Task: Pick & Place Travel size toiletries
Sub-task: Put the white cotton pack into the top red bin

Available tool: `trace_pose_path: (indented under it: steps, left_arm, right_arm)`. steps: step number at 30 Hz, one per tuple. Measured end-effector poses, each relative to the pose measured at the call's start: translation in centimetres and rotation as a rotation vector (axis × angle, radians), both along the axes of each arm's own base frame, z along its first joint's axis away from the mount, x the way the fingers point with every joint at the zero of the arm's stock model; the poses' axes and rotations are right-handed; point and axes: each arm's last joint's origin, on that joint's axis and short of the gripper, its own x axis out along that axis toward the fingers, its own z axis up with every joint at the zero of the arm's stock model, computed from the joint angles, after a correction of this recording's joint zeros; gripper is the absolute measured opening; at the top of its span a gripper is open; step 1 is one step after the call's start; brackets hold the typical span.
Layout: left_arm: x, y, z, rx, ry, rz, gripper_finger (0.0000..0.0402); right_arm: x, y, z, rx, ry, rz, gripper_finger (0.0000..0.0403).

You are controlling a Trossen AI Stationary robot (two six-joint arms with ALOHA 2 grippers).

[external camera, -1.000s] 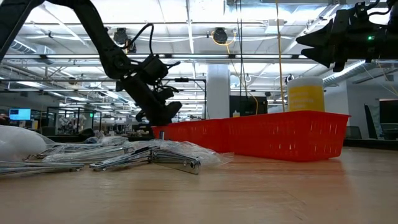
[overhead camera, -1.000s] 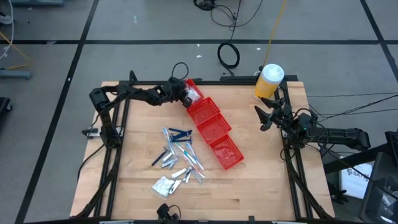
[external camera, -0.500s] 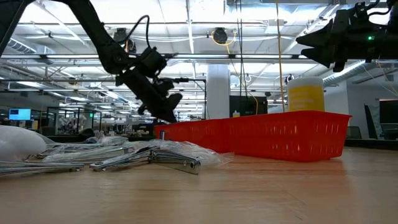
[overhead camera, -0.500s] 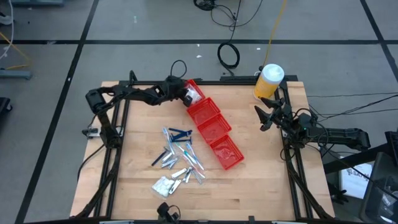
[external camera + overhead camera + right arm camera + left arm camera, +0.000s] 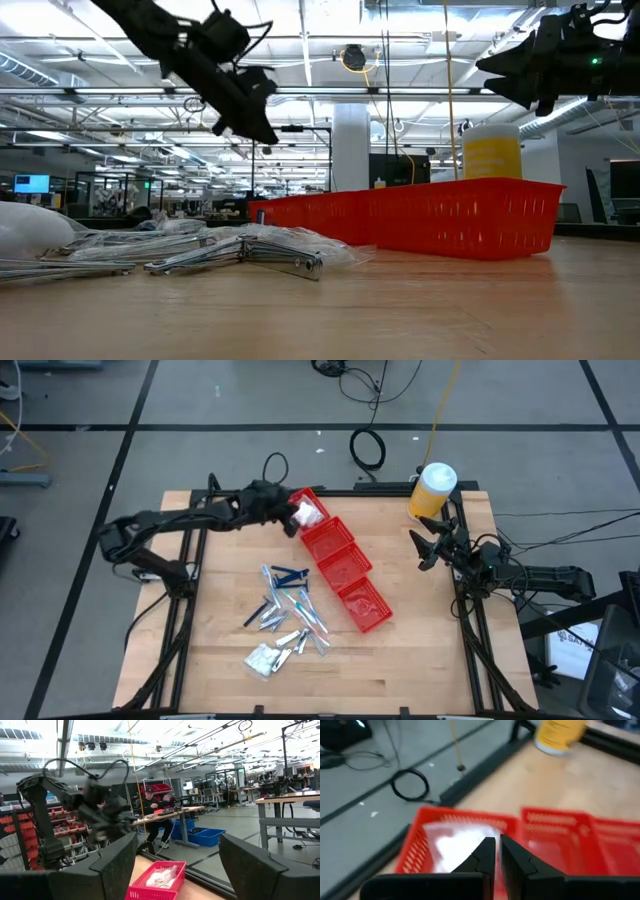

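Item: travel size toiletries (image 5: 287, 616), loose pile at my table's centre-left, sticks mostly running 1-to-7 o'clock; pieces too tangled to count. One white packet (image 5: 305, 513) in the end bin (image 5: 318, 523) of four. Left gripper (image 5: 287, 520) over that bin, jaws pressed together, empty. Right gripper (image 5: 425, 550) at 3 o'clock, jaws spread

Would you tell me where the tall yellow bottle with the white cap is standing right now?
In the high view the yellow bottle stands at the table's far right corner, beyond the right gripper and to the right of the red bins.
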Motion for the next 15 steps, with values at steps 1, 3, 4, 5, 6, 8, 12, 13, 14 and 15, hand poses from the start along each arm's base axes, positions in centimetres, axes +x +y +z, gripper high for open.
trace_pose_path:
  steps: [1, 3, 4, 5, 6, 8, 12, 13, 14, 15]
  left_arm:
    - [-0.2, -0.6, 0.3, -0.010, 0.011, -0.020, 0.0026]
    - [-0.5, -1.9, 0.7, -0.038, 0.040, -0.062, 0.0026]
    - [-0.7, -2.6, 0.9, -0.051, 0.052, -0.089, 0.0026]
    - [-0.8, -3.2, 1.0, -0.068, 0.070, -0.115, 0.0026]
    - [-0.9, -3.8, 0.9, -0.084, 0.086, -0.141, 0.0026]
    - [-0.9, -5.0, 0.8, -0.125, 0.114, -0.182, 0.0026]
    - [-0.9, -7.4, 0.2, -0.270, 0.172, -0.237, 0.0026]
    - [-0.9, -8.1, 0.0, -0.312, 0.192, -0.263, 0.0026]
    - [-1.0, -8.9, -0.2, -0.352, 0.215, -0.301, 0.0026]
    - [-1.0, -9.8, -0.4, -0.389, 0.239, -0.344, 0.0026]
  right_arm:
    - [0.0, 0.0, 0.0, 0.000, 0.000, 0.000, 0.0267]
    - [0.0, 0.0, 0.0, 0.000, 0.000, 0.000, 0.0267]
    - [0.0, 0.0, 0.0, 0.000, 0.000, 0.000, 0.0267]
    - [0.0, 0.0, 0.0, 0.000, 0.000, 0.000, 0.0267]
    - [0.0, 0.0, 0.0, 0.000, 0.000, 0.000, 0.0267]
    - [0.0, 0.0, 0.0, 0.000, -0.001, 0.000, 0.0267]
    - [0.0, 0.0, 0.1, 0.002, -0.008, 0.001, 0.0267]
    - [0.0, 0.0, 0.1, 0.004, -0.010, 0.002, 0.0267]
    - [0.0, 0.0, 0.1, 0.005, -0.012, 0.002, 0.0267]
    - [0.0, 0.0, 0.1, 0.006, -0.012, 0.002, 0.0267]
